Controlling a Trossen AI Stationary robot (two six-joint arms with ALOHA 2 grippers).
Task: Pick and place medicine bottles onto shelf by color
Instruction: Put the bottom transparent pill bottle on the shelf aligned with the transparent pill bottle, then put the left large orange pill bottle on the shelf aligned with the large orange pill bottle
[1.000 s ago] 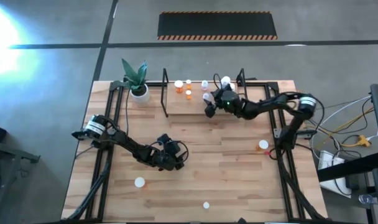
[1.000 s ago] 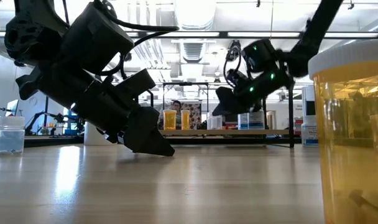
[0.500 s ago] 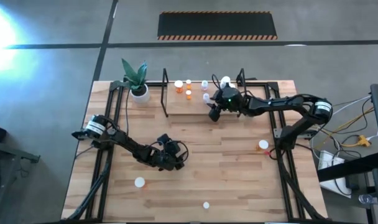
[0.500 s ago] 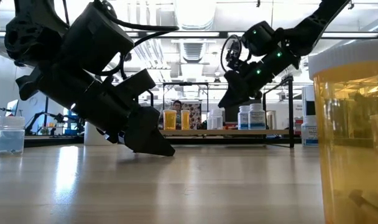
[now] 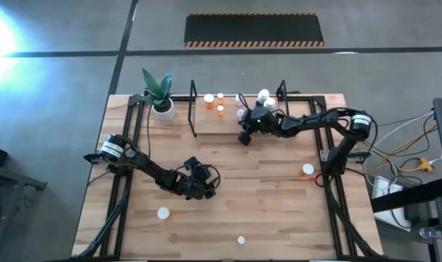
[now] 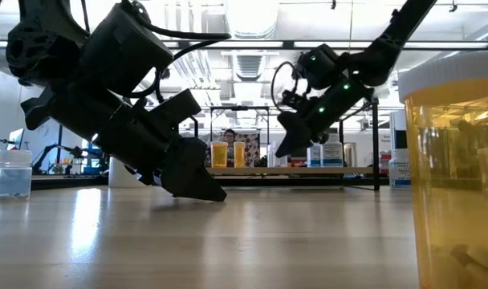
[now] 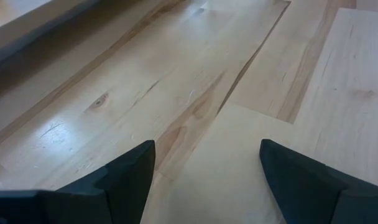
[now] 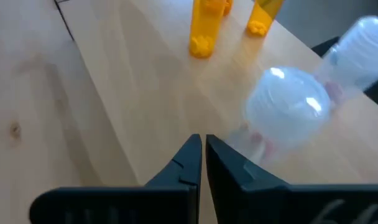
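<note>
The shelf (image 5: 214, 124), a light board in a black wire frame, stands at the table's far side. On it stand orange bottles (image 5: 220, 110) at the left, pale clear bottles (image 5: 241, 113) in the middle and white ones (image 5: 264, 96) at the right. My right gripper (image 5: 243, 137) hangs shut and empty over the shelf's near edge, beside a pale bottle (image 8: 288, 109) and short of the orange ones (image 8: 204, 28). My left gripper (image 5: 203, 188) stands open, low over the table's middle, with only bare wood between its fingers (image 7: 207, 155).
Loose bottles stand on the table: one at the near left (image 5: 163, 213), one at the near edge (image 5: 240, 239), an orange one at the right (image 5: 307, 169). A potted plant (image 5: 161, 102) stands left of the shelf. A large orange bottle (image 6: 453, 177) fills the low view's right side.
My right gripper has shut its fingers on nothing, tipped more steeply down and drawn back a little from the pale bottles toward the shelf's near edge. The bottles on the shelf have stayed standing.
</note>
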